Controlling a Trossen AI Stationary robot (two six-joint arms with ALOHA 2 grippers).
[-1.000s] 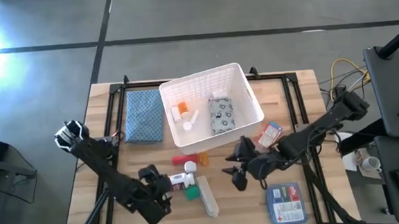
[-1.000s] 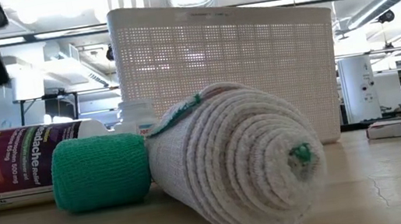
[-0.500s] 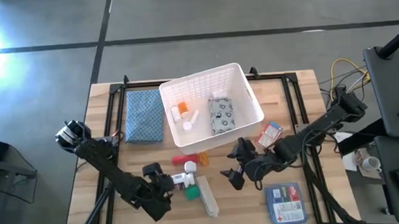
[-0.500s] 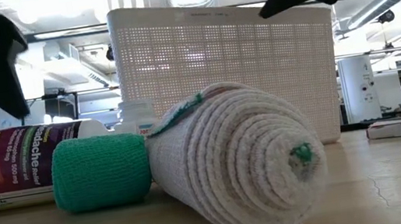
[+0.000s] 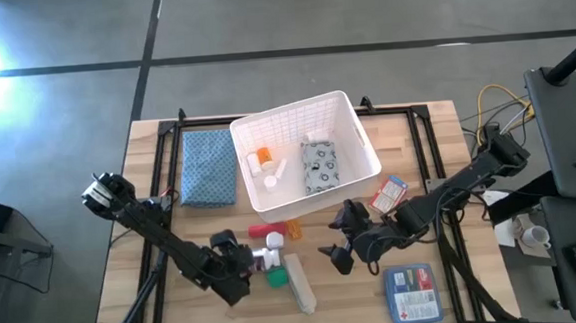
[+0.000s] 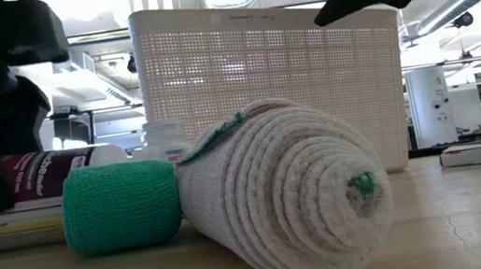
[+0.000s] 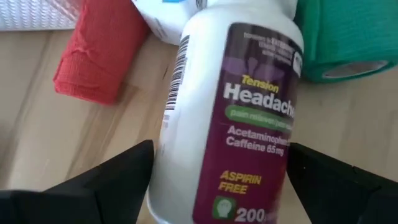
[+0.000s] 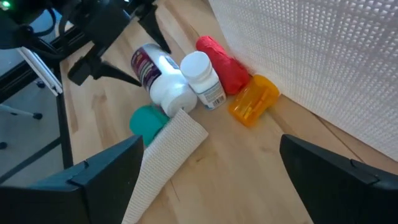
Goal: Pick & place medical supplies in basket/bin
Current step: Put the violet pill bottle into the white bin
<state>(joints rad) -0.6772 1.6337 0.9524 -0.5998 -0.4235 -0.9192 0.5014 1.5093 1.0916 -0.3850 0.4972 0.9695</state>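
From above, the left gripper (image 5: 242, 267) is seen at the lying white purple-labelled pill bottle (image 5: 259, 258), near the white lattice plastic basket (image 5: 351, 128). In its wrist view, wide-spread fingers (image 7: 106, 180) flank the bottle (image 7: 230, 124). The right gripper (image 5: 341, 244) is spread, empty.

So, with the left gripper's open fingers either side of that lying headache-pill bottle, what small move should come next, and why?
Probably ease forward slightly, then close. In the left wrist view the left gripper is open, its fingers flanking the white purple-labelled pill bottle lying on the wooden table. The red roll and green roll lie close, so a short advance seems safest.
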